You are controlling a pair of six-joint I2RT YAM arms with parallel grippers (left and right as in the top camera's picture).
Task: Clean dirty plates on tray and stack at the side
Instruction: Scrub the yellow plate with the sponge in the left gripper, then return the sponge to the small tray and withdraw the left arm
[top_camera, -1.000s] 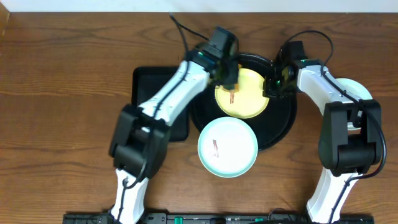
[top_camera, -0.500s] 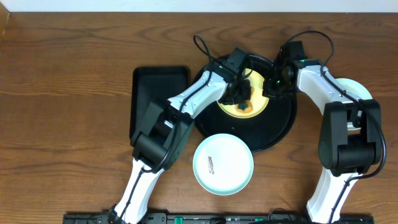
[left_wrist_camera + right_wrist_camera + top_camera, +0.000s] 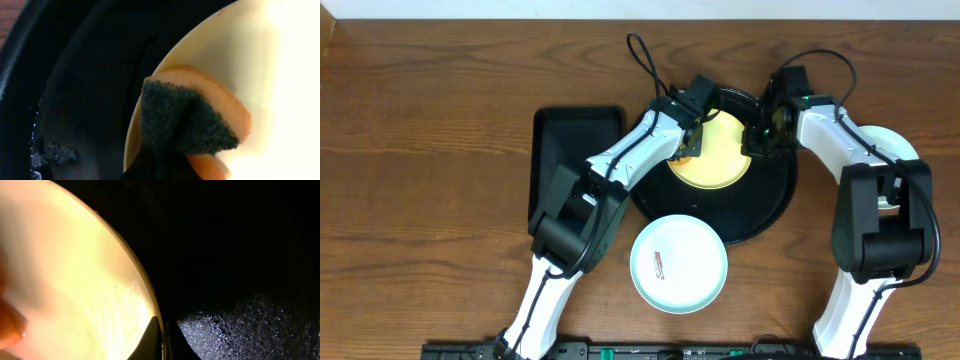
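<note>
Plates, three total: one pale yellow plate (image 3: 720, 162) sits on the round black tray (image 3: 767, 207), one light blue plate (image 3: 678, 263) is on the wooden surface (image 3: 420, 200) just in front, and one whitish plate (image 3: 897, 144) is mostly hidden behind the right arm (image 3: 840, 135). Left gripper (image 3: 692, 141) pinches the one orange-and-green sponge (image 3: 200, 117) at the yellow plate's left edge. Right gripper (image 3: 161, 340) looks clamped tight on its right rim, with the tips in sight at the bottom of the wrist view.
</note>
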